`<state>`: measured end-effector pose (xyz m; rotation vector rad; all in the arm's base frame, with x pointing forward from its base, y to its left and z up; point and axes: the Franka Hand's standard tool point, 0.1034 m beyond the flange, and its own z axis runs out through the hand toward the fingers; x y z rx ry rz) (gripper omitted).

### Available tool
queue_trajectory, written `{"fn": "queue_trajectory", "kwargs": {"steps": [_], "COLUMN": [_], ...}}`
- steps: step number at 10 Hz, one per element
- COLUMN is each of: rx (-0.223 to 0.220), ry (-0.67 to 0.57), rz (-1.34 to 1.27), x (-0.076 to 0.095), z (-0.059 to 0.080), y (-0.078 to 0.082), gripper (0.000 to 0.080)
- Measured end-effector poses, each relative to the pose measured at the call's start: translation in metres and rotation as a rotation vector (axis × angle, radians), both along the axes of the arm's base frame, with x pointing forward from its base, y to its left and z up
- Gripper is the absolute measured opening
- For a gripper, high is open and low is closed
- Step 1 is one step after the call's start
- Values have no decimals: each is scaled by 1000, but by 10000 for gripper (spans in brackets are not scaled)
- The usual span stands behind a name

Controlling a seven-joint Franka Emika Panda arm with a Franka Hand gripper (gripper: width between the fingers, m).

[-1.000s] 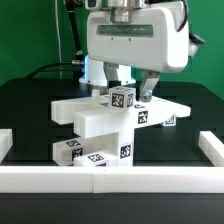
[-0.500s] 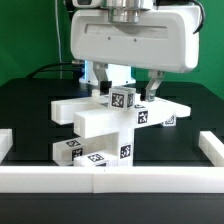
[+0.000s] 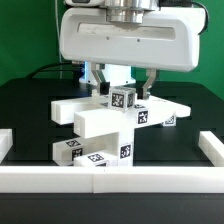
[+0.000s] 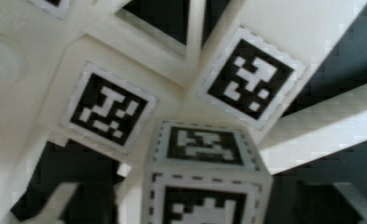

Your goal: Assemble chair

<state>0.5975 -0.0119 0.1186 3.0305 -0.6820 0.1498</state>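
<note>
The chair (image 3: 100, 125) stands in the middle of the black table as a part-built stack of white slabs and bars with square tags. A small white tagged cube (image 3: 122, 98) sits on top of it. My gripper (image 3: 123, 92) hangs straight over the cube, one finger on each side of it, with a thin gap at each side. The jaws look open. In the wrist view the cube (image 4: 206, 180) lies between the two dark fingers (image 4: 64, 185), and tagged chair faces (image 4: 109, 105) fill the space beyond it.
A long white border rail (image 3: 110, 178) runs along the front of the table, with short side pieces at the exterior view's left (image 3: 4, 140) and right (image 3: 210, 145). A green wall is behind the arm.
The gripper's white body has grown wider and spread toward the exterior view's left. The fingers stay around the cube. The cube and the chair have not moved.
</note>
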Motion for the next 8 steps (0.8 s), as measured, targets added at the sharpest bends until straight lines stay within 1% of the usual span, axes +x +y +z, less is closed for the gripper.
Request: {"fn": "queue_trajectory", "kwargs": {"steps": [1, 2, 4, 8], "rx": [1, 3, 9, 33], "ry": [-1, -2, -5, -18], "rz": [-15, -34, -99, -354], "x": [0, 0, 0, 0], "z": [0, 0, 0, 0], "y": [0, 0, 0, 0], "gripper": [351, 285, 285, 285]}}
